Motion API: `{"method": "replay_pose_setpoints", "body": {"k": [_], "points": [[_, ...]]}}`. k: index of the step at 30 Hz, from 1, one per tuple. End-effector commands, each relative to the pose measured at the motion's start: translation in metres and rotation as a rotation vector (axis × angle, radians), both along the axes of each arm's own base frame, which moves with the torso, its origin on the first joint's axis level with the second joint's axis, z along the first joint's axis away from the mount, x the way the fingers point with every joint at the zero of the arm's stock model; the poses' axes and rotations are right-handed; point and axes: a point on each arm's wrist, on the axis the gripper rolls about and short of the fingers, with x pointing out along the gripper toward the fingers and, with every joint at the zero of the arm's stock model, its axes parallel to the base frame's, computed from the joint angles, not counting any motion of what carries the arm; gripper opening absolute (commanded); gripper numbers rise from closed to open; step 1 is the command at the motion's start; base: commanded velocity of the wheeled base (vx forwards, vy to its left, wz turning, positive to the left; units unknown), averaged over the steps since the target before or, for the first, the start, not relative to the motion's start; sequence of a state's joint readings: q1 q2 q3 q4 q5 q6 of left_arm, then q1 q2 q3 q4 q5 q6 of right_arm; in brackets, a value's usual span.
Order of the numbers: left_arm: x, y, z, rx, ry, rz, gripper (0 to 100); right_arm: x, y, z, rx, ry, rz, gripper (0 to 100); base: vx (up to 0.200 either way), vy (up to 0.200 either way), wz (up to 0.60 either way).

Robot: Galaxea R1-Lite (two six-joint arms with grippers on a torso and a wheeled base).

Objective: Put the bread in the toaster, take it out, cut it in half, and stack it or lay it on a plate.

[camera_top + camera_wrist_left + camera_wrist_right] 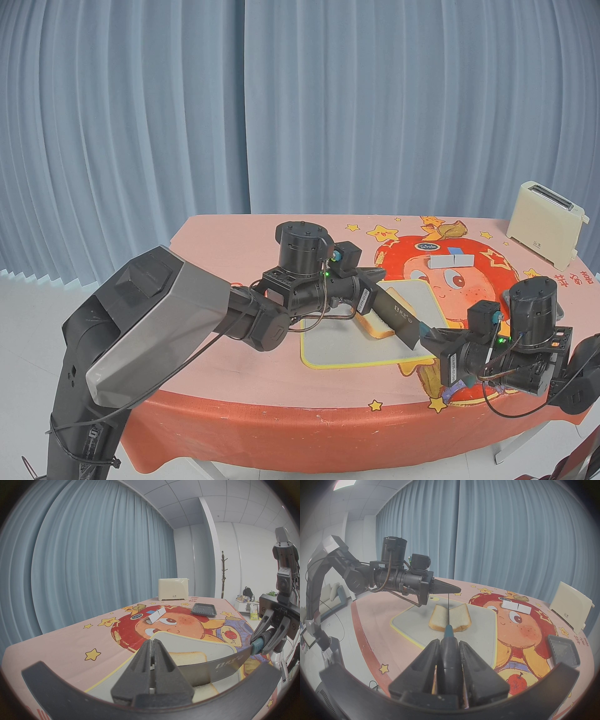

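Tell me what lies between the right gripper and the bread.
The knife: its handle sits clamped in the right gripper's jaws, and its blade runs out over the cutting board to the bread. The right wrist view shows it best.

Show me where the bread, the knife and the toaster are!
bread [460, 617]: right wrist view, on the slice's top face beside the blade.
knife [400, 315]: head view, on the middle of the blade.
toaster [542, 226]: head view, on its front wall.
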State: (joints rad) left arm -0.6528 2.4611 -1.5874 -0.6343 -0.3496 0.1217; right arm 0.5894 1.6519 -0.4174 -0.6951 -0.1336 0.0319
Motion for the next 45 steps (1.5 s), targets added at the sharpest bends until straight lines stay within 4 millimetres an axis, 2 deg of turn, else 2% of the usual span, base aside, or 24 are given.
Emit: {"method": "replay_pose_setpoints", "body": {"k": [1,9,16,24,27,32,37,39,40,43,45], "points": [[0.000,0.000,-0.006,0.008,0.011,0.001,0,0.001,0.001,0.002,0.005,-0.007,0.001,0,0.000,0.000,0.00],[0.003,0.003,-0.016,0.023,0.031,0.008,0,0.004,0.003,0.009,0.030,-0.035,-0.002,0,0.000,0.000,0.00],[0.003,0.002,-0.012,0.015,0.020,0.007,0,0.002,0.002,0.001,0.005,-0.002,0.001,0,0.000,0.000,0.00],[0.003,-0.003,0.002,-0.013,-0.017,-0.001,0,0.001,0.000,-0.001,-0.004,0.007,-0.002,0,0.000,0.000,0.00],[0.001,-0.002,0.014,-0.027,-0.035,-0.002,0,0.001,0.000,-0.001,-0.004,0.007,-0.002,0,0.000,0.000,0.00],[0.000,-0.002,0.018,-0.035,-0.042,-0.002,0,0.003,0.001,0.004,0.015,-0.019,-0.004,0,0.000,0.000,0.00],[-0.005,0.001,0.042,-0.063,-0.079,-0.004,0,0.003,0.001,0.005,0.017,-0.023,-0.003,0,0.000,0.000,0.00],[-0.005,0.001,0.045,-0.067,-0.085,-0.004,0,0.003,0.002,0.005,0.017,-0.023,-0.001,0,0.000,0.000,0.00],[-0.012,-0.002,0.056,-0.084,-0.097,-0.018,0,0.003,0.002,0.005,0.017,-0.022,-0.001,0,0.000,0.000,0.00],[-0.019,-0.004,0.061,-0.088,-0.091,-0.029,0,0.003,0.002,0.005,0.017,-0.022,0.000,0,0.000,0.000,0.00],[-0.023,-0.005,0.054,-0.070,-0.076,-0.036,0,0.003,0.002,0.005,0.019,-0.022,-0.002,0,0.000,0.000,0.00]]}}
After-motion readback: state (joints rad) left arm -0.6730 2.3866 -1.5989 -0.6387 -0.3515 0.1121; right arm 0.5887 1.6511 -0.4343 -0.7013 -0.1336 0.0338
